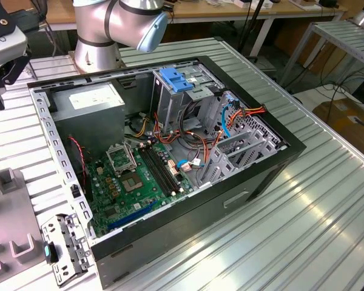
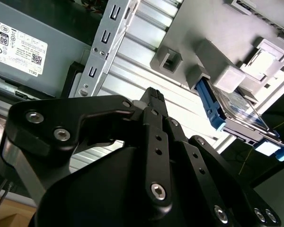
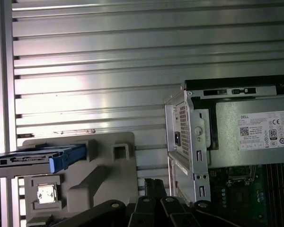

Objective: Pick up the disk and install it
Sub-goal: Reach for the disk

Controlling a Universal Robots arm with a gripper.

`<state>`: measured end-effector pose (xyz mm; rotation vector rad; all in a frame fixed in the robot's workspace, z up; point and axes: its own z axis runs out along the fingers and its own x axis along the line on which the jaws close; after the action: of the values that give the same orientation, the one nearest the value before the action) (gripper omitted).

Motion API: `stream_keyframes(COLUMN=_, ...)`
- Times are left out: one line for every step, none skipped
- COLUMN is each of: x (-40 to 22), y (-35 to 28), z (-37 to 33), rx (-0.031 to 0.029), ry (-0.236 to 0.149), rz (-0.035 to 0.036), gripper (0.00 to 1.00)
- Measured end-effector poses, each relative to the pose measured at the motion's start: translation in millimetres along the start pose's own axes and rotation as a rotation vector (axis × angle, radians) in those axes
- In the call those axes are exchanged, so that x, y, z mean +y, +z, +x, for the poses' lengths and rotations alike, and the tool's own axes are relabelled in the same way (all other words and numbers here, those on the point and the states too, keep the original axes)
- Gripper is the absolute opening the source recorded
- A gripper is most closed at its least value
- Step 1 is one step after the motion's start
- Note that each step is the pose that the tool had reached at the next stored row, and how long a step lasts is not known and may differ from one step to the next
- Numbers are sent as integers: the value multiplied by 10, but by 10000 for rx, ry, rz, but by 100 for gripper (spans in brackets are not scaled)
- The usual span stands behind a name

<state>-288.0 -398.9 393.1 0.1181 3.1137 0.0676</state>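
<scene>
One disk (image 3: 38,160) sits untouched on a grey holder (image 3: 104,165) near the surface (image 3: 132,56) edge.
Hand (image 2: 153,94) closed and empty, over open surface beside one computer case (image 3: 194,142).

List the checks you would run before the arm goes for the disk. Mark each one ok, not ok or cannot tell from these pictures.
1. Disk reachable: the disk lies uncovered on the grey fixture, outside the computer case. Ok.
2. Gripper free: the gripper holds nothing. Ok.
3. Jaws ready for a grasp: they are shut, and apart from the disk. Not ok.
4. Case accessible: the computer case has its side off and the inside is exposed. Ok.
5. Free slot in the drive cage: cannot tell.
</scene>
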Motion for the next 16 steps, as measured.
stream_keyframes(x=-1, y=0, z=10, rx=0, ry=0, rz=0, gripper=11)
stream_keyframes(x=-1, y=-1, z=18, rx=0, ry=0, rz=0, gripper=11)
stream_keyframes(x=-2, y=-1, z=26, rx=0, ry=0, rz=0, gripper=11)
stream_keyframes(x=-3, y=-1, z=40, rx=0, ry=0, rz=0, gripper=11)
stream_keyframes(x=-3, y=-1, z=44, rx=0, ry=-1, rz=0, gripper=11)
stream_keyframes(x=-3, y=-1, z=44, rx=0, ry=-2, rz=0, gripper=11)
stream_keyframes(x=-3, y=-1, z=45, rx=1, ry=-1, rz=0, gripper=11)
stream_keyframes(x=-3, y=-2, z=45, rx=1, ry=-1, rz=1, gripper=11)
stream_keyframes(x=-3, y=-1, z=46, rx=1, ry=0, rz=0, gripper=11)
stream_keyframes(x=-4, y=-1, z=46, rx=1, ry=-1, rz=0, gripper=11)
stream_keyframes(x=-3, y=-1, z=46, rx=0, ry=0, rz=0, gripper=11)
stream_keyframes(x=-5, y=-2, z=57, rx=0, ry=2, rz=1, gripper=11)
stream_keyframes(x=-5, y=-2, z=65, rx=0, ry=1, rz=0, gripper=11)
stream_keyframes(x=-7, y=-2, z=95, rx=0, ry=0, rz=0, gripper=11)
stream_keyframes(x=-10, y=-4, z=135, rx=1, ry=0, rz=1, gripper=11)
stream_keyframes(x=-12, y=-5, z=163, rx=2, ry=-1, rz=1, gripper=11)
